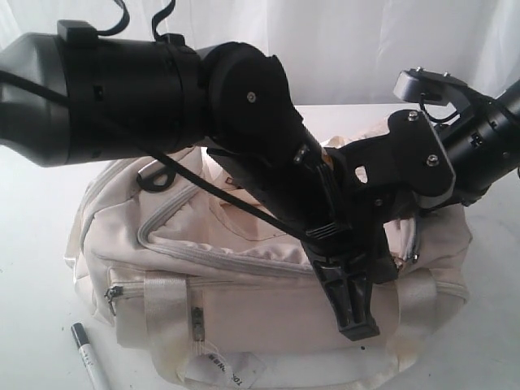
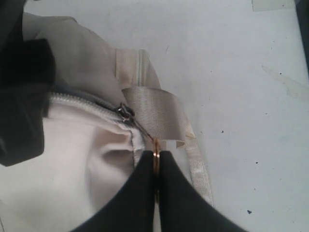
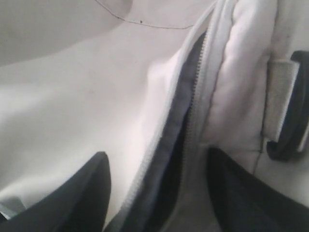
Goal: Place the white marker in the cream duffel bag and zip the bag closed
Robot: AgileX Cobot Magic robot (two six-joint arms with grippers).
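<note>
- White marker (image 1: 88,357): slim, hard, dark cap. It lies on the counter (image 1: 32,309) beside the bag, not yet inside.
- Your left end effector (image 2: 156,166) is clamped on the brass pull ring (image 2: 156,158), probably to tension the zip.
- Cream duffel bag (image 1: 244,301): slack fabric, shiny webbing.
- Your right end effector (image 3: 158,159) has its jaws wide, straddling the open zipper (image 3: 193,111). Grey lining (image 3: 175,130) shows.

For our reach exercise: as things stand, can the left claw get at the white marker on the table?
Probably not yet: the left claw is shut on the zipper pull; the white marker itself lies unobstructed beside the cream duffel bag.
</note>
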